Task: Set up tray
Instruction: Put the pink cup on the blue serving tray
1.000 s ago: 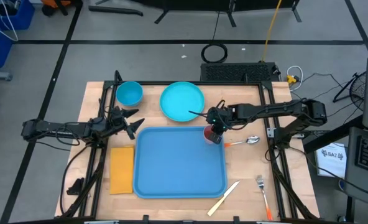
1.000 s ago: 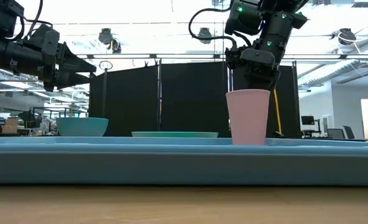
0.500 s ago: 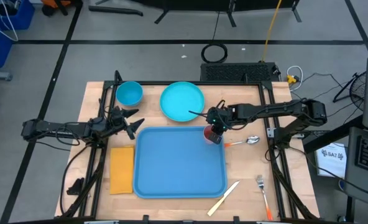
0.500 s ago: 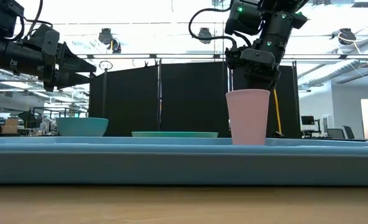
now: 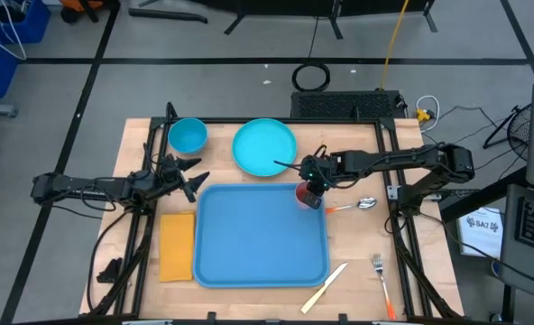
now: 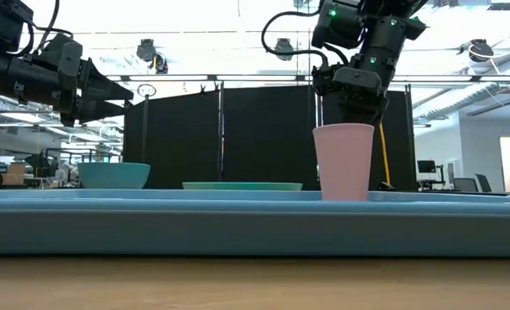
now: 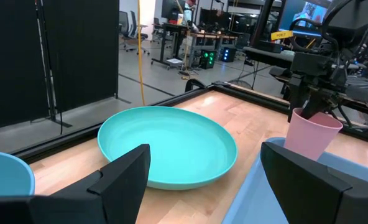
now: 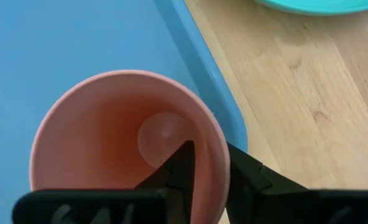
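Note:
The blue tray (image 5: 249, 236) lies flat in the middle of the table. A pink cup (image 5: 304, 193) stands upright in its far right corner, also seen in the low view (image 6: 344, 162) and the left wrist view (image 7: 312, 130). My right gripper (image 5: 313, 185) is at the cup's rim, shut on it. My left gripper (image 5: 195, 178) hovers open above the table, just off the tray's far left corner, its fingers (image 7: 128, 177) pointing toward the plate and cup. My right gripper (image 8: 209, 171) holds the pink cup by its rim on the side nearest the tray's right edge (image 8: 224, 155). One finger (image 8: 183, 163) is inside the cup and one (image 8: 246, 177) outside, pinching the wall. The fingers come from above, pointing down. The cup is upright, its foot hidden behind the tray's rim (image 6: 255, 200).
A turquoise plate (image 5: 264, 146) and a blue bowl (image 5: 188, 135) sit at the table's far side. An orange-yellow napkin (image 5: 177, 245) lies left of the tray. A spoon (image 5: 357, 204), a fork (image 5: 380, 271) and a knife (image 5: 326, 286) lie to its right and near right.

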